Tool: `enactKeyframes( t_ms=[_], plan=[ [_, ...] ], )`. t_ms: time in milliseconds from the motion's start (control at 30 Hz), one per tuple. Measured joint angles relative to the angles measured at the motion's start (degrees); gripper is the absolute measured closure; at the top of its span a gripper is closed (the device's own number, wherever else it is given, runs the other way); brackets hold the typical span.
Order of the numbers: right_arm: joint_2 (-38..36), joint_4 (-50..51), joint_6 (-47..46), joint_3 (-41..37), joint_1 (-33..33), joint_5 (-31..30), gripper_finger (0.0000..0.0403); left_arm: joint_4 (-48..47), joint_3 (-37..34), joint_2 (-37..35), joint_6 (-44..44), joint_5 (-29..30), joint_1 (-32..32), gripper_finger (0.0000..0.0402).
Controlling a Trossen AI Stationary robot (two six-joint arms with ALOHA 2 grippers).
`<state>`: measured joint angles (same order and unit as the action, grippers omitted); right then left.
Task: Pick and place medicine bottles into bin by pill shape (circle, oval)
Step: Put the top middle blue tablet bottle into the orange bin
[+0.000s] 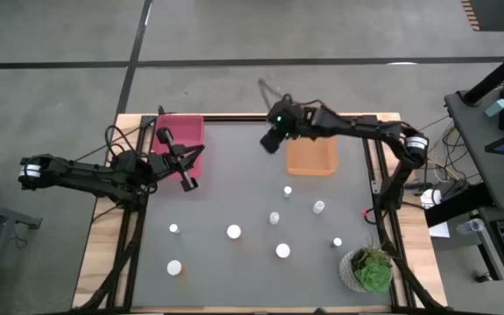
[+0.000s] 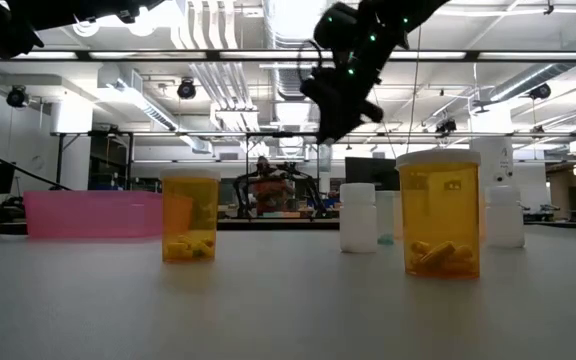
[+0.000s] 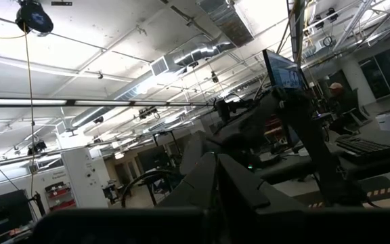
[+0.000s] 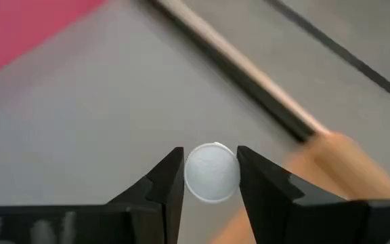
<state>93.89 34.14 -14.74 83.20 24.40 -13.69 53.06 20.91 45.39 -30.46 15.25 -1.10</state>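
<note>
My right gripper [image 4: 210,161] is shut on a white-capped medicine bottle [image 4: 212,175], high above the table in the low view [image 2: 340,100], just left of the orange bin [image 1: 311,157]. Several other medicine bottles stand upright on the grey table top, among them bottles at the centre [image 1: 288,191], in the middle [image 1: 234,232] and near the front left [image 1: 174,268]. In the low view two are amber with yellow pills [image 2: 190,215] [image 2: 440,212]. My left gripper [image 1: 186,166] waits beside the pink bin [image 1: 182,138]. My right gripper pinches the bottle's round white cap [image 4: 212,186] between its two fingers, one on each side. The fingers come from above, pointing down. The bottle's body is hidden under the cap. It is lifted clear of the table.
The pink bin stands at the far left and the orange bin at the far right of the grey mat. A green plant in a white pot [image 1: 372,269] stands at the near right corner. Wooden table edges [image 1: 103,245] flank the mat.
</note>
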Motion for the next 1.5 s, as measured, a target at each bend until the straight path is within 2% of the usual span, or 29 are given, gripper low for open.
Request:
enactKeyframes(
  t_ms=[233,467,867,1233,1500],
  plan=[
    [-0.24,2.62,-7.45,-0.07,6.42,-2.35,0.0284,0.00,0.00,-0.02,0.00,0.00,0.00,0.0401],
    [-0.14,4.69,-9.68,-1.79,8.68,-8.89,0.0284,-0.02,0.00,-0.02,0.00,0.00,0.00,0.0401],
    [-0.07,-5.32,-14.46,-12.09,10.20,-8.94,0.0282,0.00,0.00,-0.02,0.02,0.00,0.00,0.0401],
    [-0.03,-6.83,-17.49,-16.09,10.26,-8.92,0.0284,0.00,0.00,-0.04,0.02,0.00,0.00,0.0401],
    [-0.03,-10.85,-18.73,-19.71,10.26,-8.32,0.0263,0.00,0.00,-0.04,0.02,-0.02,0.00,0.0401]
  ],
)
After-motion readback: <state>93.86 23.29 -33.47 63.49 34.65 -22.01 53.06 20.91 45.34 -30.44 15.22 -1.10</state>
